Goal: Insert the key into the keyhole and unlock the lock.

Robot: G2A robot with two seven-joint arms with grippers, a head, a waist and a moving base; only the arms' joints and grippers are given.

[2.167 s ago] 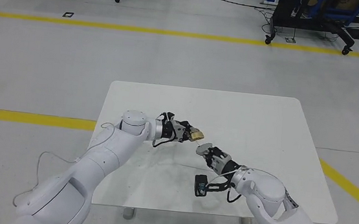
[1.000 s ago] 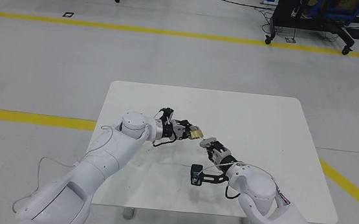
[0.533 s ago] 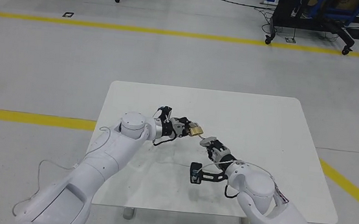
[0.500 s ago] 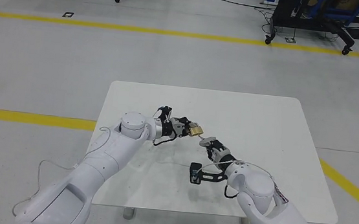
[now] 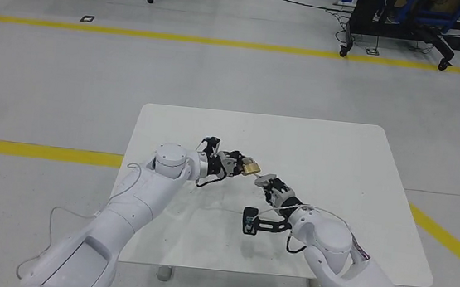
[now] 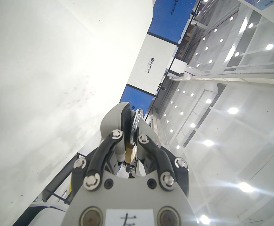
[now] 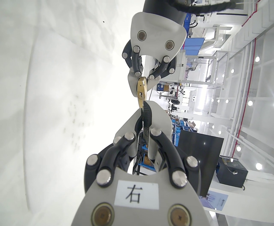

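Key [image 7: 140,105]: pinched in right gripper [image 7: 143,110], tip at keyhole [image 7: 140,94].
Lock [image 7: 142,85]: clamped in left gripper [image 6: 133,122], just beyond the right gripper's fingertips.

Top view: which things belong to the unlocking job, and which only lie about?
For the job: lock in the left tool; key in the right tool; table beneath them.
Only lying about: wheeled rack and yellow line on the floor behind.

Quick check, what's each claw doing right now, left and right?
Left claw: closed, holding the lock.
Right claw: closed, holding the key.
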